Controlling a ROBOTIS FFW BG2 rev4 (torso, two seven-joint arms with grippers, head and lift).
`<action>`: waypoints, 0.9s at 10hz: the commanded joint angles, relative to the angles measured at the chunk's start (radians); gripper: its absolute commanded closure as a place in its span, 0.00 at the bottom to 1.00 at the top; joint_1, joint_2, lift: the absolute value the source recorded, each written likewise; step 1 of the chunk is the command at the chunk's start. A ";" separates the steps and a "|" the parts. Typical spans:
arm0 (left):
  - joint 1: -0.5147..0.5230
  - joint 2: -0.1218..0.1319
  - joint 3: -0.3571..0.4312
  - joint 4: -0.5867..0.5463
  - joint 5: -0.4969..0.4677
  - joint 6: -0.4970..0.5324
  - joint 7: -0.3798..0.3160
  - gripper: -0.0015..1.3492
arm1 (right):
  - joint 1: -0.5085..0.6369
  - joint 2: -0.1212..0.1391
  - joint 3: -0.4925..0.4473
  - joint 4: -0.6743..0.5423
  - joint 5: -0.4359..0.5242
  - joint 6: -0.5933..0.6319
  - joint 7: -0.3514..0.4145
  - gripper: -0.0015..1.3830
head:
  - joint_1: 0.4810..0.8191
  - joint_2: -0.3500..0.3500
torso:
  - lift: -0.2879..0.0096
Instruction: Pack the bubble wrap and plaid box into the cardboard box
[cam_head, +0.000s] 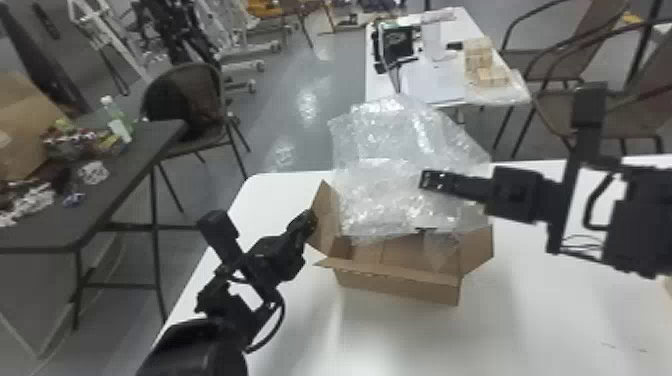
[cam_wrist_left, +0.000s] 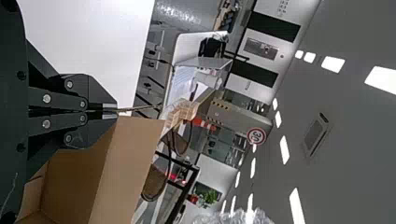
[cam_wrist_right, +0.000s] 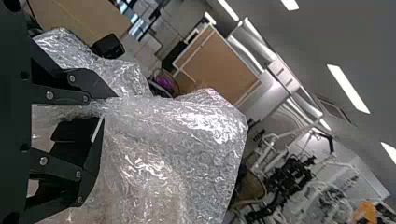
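White table (cam_head: 505, 325) carries cardboard box (cam_head: 400, 289), upright, top open. Bubble wrap (cam_head: 380, 200) bulges over far side of opening, mostly above rim. Right gripper (cam_wrist_right: 110, 108) at wrap, 2 fingers parted, wrap in gap. Left gripper (cam_wrist_left: 116, 110) pinches edge of side flap (cam_head: 324, 212). Progress: likely midway, 0 of 2 items confirmed packed; plaid box status can't be told. Left: tuck wrap down.

Left arm (cam_head: 192, 350), entering at seven o'clock: left gripper (cam_head: 311, 220) directed toward one, fingers (cam_wrist_left: 100, 98) closed together. Right arm (cam_head: 640, 220), entering at three: right gripper (cam_head: 425, 180) directed toward nine, fingers (cam_wrist_right: 95, 86) parted.
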 joint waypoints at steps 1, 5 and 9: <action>-0.004 0.000 -0.005 0.004 0.001 0.000 0.002 0.89 | -0.035 0.032 0.073 0.198 0.086 -0.077 0.097 0.77 | 0.49 1.00 | 0.56; -0.002 0.000 -0.008 0.006 0.008 -0.006 0.004 0.89 | -0.052 0.032 0.074 0.224 0.272 -0.066 0.102 0.77 | 0.58 1.00 | 0.56; -0.005 0.002 -0.006 0.006 0.013 -0.009 0.005 0.89 | -0.045 0.032 0.088 0.264 0.273 -0.071 0.082 0.26 | 0.63 1.00 | 0.56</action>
